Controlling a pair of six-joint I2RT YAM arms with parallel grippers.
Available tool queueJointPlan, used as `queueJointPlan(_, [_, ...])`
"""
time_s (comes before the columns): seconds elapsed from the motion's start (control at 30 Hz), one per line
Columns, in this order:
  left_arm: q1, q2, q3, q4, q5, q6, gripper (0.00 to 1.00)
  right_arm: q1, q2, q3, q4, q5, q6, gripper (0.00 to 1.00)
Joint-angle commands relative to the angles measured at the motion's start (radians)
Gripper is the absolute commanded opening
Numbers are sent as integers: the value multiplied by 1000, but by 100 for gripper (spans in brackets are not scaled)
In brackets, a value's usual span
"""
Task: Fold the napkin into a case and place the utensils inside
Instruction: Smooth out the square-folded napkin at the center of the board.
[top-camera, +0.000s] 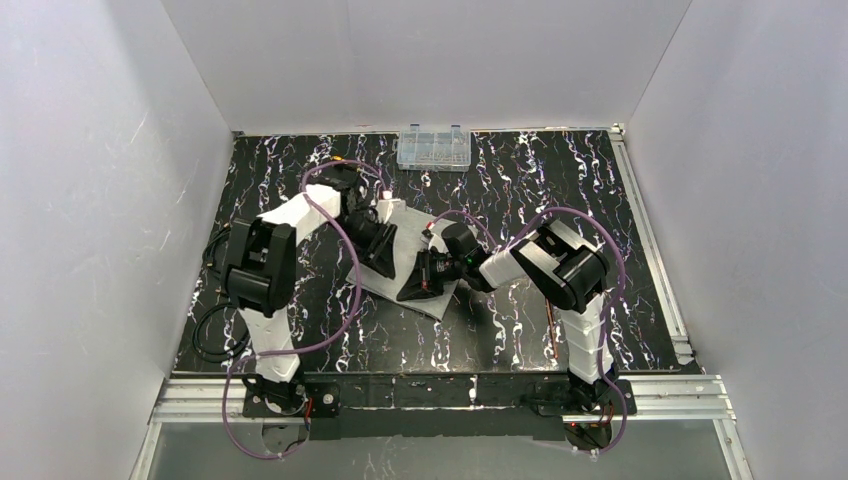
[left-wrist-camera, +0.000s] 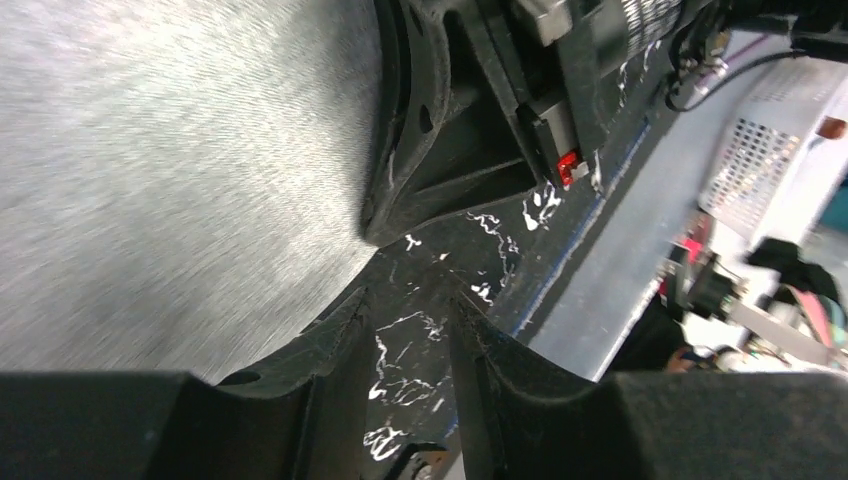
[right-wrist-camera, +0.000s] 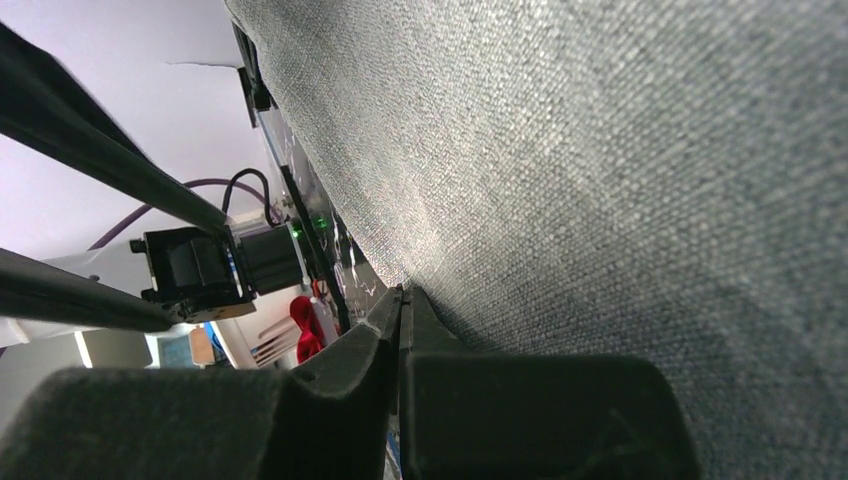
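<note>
With right gripper (right-wrist-camera: 402, 310) clamped on napkin (right-wrist-camera: 620, 200) edge, left gripper (left-wrist-camera: 408, 305) spread just beside napkin — risks thin pinch slipping mid-fold, leaving crooked layers.

The table (top-camera: 560, 200) is viewed whole from above and behind the arm bases (top-camera: 285, 392), facing down and forward. Each wrist view is taken along its own end effector, very near the napkin (top-camera: 378, 288), which is shared by all three views; the right end effector (left-wrist-camera: 378, 222) is also caught in the left wrist view.
</note>
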Motion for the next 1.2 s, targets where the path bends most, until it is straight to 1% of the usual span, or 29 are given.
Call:
queueJointPlan(0.0, [-12, 75, -36, -48, 117, 18, 30, -4, 25, -26, -17, 112, -11, 11])
queueJointPlan(0.2, [-13, 159, -27, -58, 55, 9, 28, -5, 31, -63, 49, 120, 38, 10])
queueJointPlan(0.33, [-13, 154, -57, -47, 0, -8, 26, -4, 36, -71, 69, 126, 52, 10])
queueJointPlan(0.43, [-12, 153, -83, -47, -32, 11, 26, -3, 47, -69, 74, 125, 57, 9])
queueJointPlan(0.53, [-12, 177, -65, -50, -95, 15, 26, -4, 58, -72, 97, 119, 72, 8])
queueJointPlan(0.7, [-9, 200, -25, -54, -139, -4, 26, -4, 53, -82, 96, 114, 70, 8])
queueJointPlan(0.9, [51, 240, 13, -80, -141, -5, 26, -4, 49, -89, 96, 113, 70, 7])
queueJointPlan(1.03, [111, 280, 58, -132, -99, 3, 26, -4, 49, -102, 101, 114, 71, 6])
queueJointPlan(1.17, [143, 286, 78, -163, -82, 21, 26, -4, 50, -122, 112, 117, 75, 5])
